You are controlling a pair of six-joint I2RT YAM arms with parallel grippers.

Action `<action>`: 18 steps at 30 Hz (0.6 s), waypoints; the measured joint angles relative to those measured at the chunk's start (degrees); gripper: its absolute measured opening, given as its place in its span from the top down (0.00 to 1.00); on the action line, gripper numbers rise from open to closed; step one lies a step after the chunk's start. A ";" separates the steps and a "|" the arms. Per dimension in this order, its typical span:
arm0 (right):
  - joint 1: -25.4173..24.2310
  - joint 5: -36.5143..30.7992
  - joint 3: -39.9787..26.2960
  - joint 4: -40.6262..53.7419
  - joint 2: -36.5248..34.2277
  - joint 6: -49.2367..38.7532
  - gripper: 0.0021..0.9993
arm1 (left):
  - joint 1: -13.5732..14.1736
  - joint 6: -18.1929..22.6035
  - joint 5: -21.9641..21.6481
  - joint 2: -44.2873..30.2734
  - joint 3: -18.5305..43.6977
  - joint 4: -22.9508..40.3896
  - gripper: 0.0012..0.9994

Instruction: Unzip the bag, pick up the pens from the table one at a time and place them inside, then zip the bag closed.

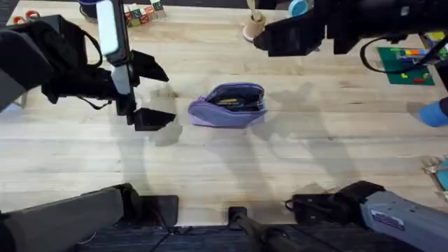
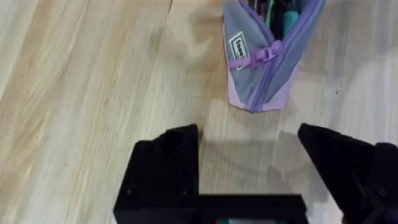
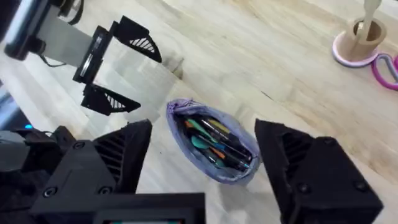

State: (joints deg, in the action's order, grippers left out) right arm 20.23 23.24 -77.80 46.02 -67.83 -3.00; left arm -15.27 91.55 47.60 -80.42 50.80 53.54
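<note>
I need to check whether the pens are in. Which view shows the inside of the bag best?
The right wrist view: it looks straight into the open bag, with pens lying inside. The overhead view shows the bag small, its contents dim. The left wrist view shows one end and the zipper pull.

The bag (image 1: 227,105) lies mid-table (image 1: 210,161), pens (image 3: 214,140) inside, left hand (image 1: 150,94) beside it.

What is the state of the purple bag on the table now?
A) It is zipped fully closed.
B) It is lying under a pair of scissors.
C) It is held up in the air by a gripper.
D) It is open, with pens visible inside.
D: the bag gapes open on the table, with pens showing inside, and both grippers are apart from it.
</note>
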 joint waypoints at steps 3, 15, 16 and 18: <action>0.02 0.04 0.00 -0.02 0.00 0.61 0.00 | 0.00 0.80 1.02 0.00 -0.22 -0.13 0.01; 0.02 0.14 0.00 -0.22 -0.01 2.33 0.00 | 0.00 1.55 2.28 0.00 -0.22 -0.43 0.01; 0.02 0.15 0.00 -0.37 0.00 2.76 0.00 | 0.00 1.55 2.31 0.00 -0.22 -0.44 0.01; 0.01 0.15 0.00 -0.42 -0.07 3.28 0.00 | 0.00 1.55 2.31 0.00 -0.22 -0.44 0.01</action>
State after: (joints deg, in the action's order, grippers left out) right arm 20.24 23.40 -77.80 45.60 -67.90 0.27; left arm -15.27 93.10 49.91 -80.42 50.59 53.10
